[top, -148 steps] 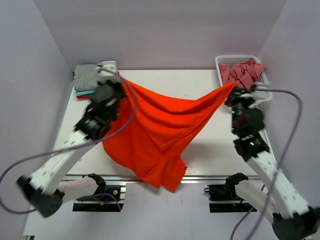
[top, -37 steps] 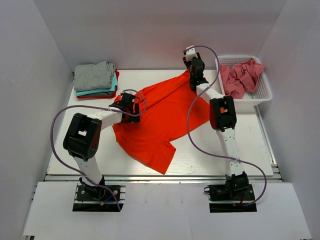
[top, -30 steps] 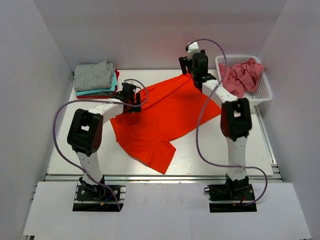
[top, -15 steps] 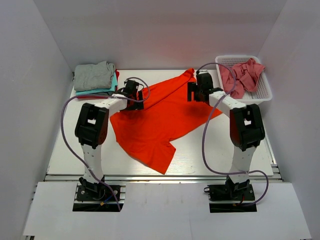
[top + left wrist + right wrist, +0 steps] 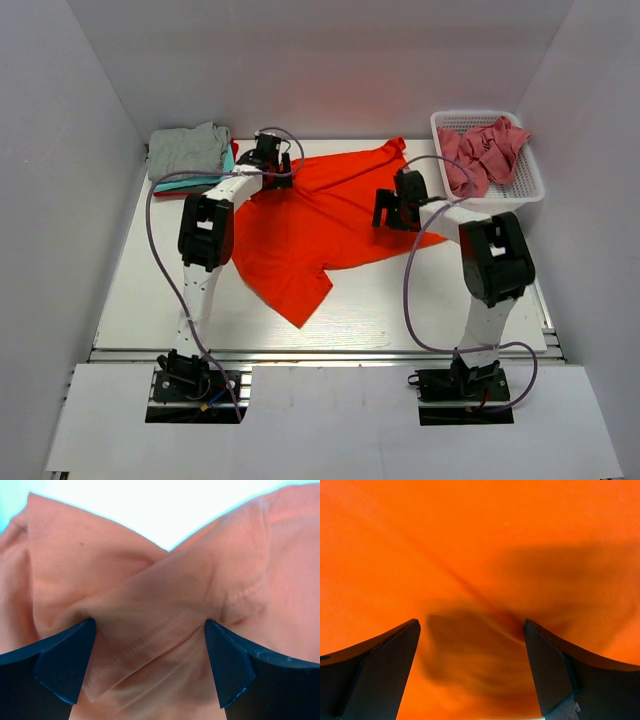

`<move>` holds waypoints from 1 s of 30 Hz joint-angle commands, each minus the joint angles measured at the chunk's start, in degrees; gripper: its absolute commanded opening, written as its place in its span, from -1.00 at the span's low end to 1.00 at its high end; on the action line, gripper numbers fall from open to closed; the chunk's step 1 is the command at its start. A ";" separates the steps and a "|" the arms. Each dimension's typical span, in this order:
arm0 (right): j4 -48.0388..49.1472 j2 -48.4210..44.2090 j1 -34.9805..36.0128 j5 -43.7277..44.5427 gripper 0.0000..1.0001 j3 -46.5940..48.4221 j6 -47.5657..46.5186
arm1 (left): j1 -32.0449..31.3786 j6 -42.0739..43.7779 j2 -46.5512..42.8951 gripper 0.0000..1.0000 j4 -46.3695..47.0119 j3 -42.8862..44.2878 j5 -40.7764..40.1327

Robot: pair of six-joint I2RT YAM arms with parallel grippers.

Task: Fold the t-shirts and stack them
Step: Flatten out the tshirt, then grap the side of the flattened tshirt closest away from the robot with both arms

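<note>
One orange-red t-shirt (image 5: 300, 225) lies unfolded across the middle of the table (image 5: 400, 300), rumpled, with one end trailing toward the near edge. At the far left corner is a stack (image 5: 190, 155) of folded shirts, a grey t-shirt (image 5: 185, 148) on top and a teal edge showing beneath it. A dusty-pink t-shirt (image 5: 485, 148) sits crumpled in the white mesh basket (image 5: 478, 115) at the far right. I judge the task roughly midway: some shirts are stacked, the orange one has no fold in it, and the pink one waits. The left gripper (image 5: 266, 160) is at the shirt's far-left corner, just beside the stack. Its wrist view shows the fingers (image 5: 65, 665) spread wide, with a hemmed ridge of cloth bunched between them but not pinched. The right gripper (image 5: 393, 210) hangs over the shirt's right part. Its fingers (image 5: 375, 665) are likewise apart above smooth cloth and grasp nothing.
</note>
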 commanded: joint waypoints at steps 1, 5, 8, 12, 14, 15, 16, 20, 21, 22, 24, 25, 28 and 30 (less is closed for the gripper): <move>-3.46 -6.09 0.26 -8.21 0.78 -14.15 5.14 | 1.09 1.94 5.87 1.00 -1.89 6.32 7.53; -1.52 -15.06 4.55 -14.32 0.75 -23.08 5.15 | 1.09 3.44 15.17 1.00 -0.58 20.80 14.37; -3.45 -20.51 7.37 -13.54 0.78 -26.42 5.14 | 1.09 2.30 16.96 1.00 2.76 24.00 19.47; -5.91 -24.91 7.38 -6.96 0.81 -23.64 4.27 | 1.09 2.99 13.02 1.00 4.61 20.77 21.16; -6.97 -26.05 7.12 -2.05 0.81 -21.43 2.87 | 1.09 4.83 8.12 1.00 4.62 17.96 20.29; -7.41 -26.75 6.95 0.50 0.81 -18.29 2.77 | 1.09 5.63 6.43 1.00 3.40 17.34 19.15; -8.72 -27.28 7.03 2.62 0.81 -17.38 2.69 | 1.09 5.63 4.59 1.00 2.60 16.81 17.31; -12.76 -29.22 6.33 6.24 0.81 -14.04 4.44 | 0.48 8.53 -6.66 1.00 0.13 9.44 13.35; -13.47 -29.74 5.81 6.16 0.81 -13.60 6.71 | 0.47 8.54 -12.16 1.00 -0.91 7.33 12.30; -16.43 -29.92 5.63 6.59 0.81 -13.60 7.86 | 0.47 8.54 -15.09 1.00 -1.44 1.83 10.37; -18.21 -30.45 5.27 6.33 0.81 -14.47 11.19 | -0.05 5.91 -21.33 1.00 -1.98 -5.22 8.87; -19.88 -30.71 4.93 6.50 0.81 -15.08 11.73 | -0.05 4.59 -27.80 1.00 -2.59 -13.35 7.55; -21.99 -33.00 3.79 7.81 0.81 -18.86 15.67 | -0.05 -3.66 -37.76 1.00 -4.96 -31.01 4.39; -21.65 -37.10 3.25 9.05 0.81 -23.32 17.18 | -0.05 -8.23 -48.13 1.00 -5.57 -40.02 3.24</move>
